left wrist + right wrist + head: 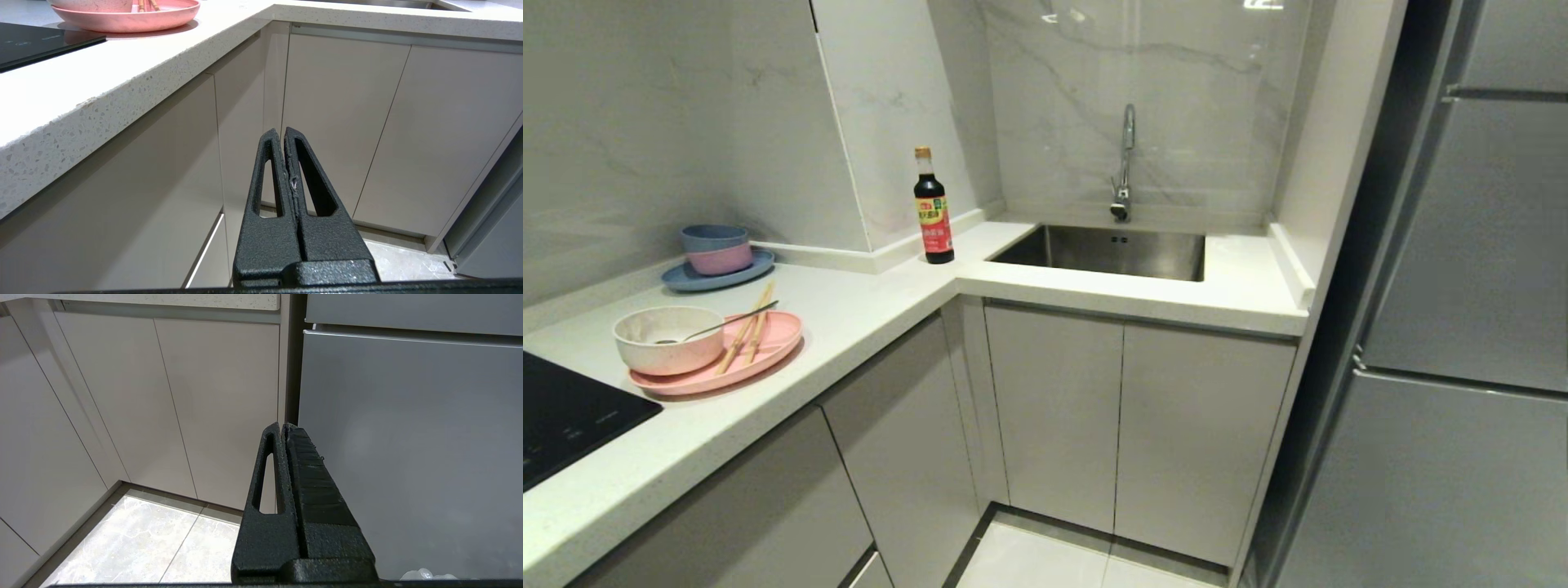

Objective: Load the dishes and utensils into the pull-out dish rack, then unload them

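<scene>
On the bench [866, 310] at the left, the pink plate [768, 353] carries the cream bowl [666, 339], spoon [727, 324] and chopsticks [745, 331]. Left hand [282, 131] and right hand [282, 425] hang below by the cabinets, each pressed together and empty.

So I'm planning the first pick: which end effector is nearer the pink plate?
Left. The left end effector is below the counter holding the pink plate; the right end effector faces the fridge.

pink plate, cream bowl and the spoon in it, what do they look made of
The flat pale-pink oval plate and the small cream round bowl look like matte speckled plastic, perhaps wheat-straw composite: dull surfaces, fine flecks. The slim long-handled spoon looks like polished metal: thin, dark-silver, glinting.
</scene>
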Available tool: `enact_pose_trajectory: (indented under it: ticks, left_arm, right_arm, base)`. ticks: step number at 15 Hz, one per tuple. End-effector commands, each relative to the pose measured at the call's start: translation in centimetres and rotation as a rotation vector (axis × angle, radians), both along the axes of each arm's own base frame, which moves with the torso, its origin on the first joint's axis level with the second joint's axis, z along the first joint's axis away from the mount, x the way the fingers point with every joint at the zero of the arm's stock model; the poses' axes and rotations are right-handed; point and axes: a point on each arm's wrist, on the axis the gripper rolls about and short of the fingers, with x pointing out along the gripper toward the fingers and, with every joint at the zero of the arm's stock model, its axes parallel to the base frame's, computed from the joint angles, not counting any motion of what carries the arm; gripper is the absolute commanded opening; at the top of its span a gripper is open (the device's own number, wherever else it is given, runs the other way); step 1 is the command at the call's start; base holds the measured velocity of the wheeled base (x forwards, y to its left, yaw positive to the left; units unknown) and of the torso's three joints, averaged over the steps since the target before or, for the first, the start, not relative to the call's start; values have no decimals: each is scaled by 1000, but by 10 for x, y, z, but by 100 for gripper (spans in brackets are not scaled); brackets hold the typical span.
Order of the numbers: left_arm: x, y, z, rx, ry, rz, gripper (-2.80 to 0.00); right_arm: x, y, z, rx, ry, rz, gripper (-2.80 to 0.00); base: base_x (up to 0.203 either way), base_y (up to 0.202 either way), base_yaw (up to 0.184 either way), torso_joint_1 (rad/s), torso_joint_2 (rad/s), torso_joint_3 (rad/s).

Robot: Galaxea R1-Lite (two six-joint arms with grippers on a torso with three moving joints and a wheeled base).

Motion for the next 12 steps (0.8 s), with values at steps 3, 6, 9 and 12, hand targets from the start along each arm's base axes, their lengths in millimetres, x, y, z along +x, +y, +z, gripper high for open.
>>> enact_pose_trajectory:
  ticks: [3,6,9,12]
  left_arm:
    - [0,0,0,0,3,-1,-280]
    - [0,0,0,0,3,0,-280]
    - [0,0,0,0,3,0,-280]
    - [0,0,0,0,3,-1,-280]
  right_arm:
    - [0,0,0,0,-2,1,-280]
    - [0,0,0,0,0,0,-280]
    - [0,0,0,0,2,1,-280]
    - [0,0,0,0,1,1,-280]
  base:
    - [0,0,0,0,0,0]
    - [0,0,0,0,0,0]
    - [0,0,0,0,0,0]
    - [0,0,0,0,0,0]
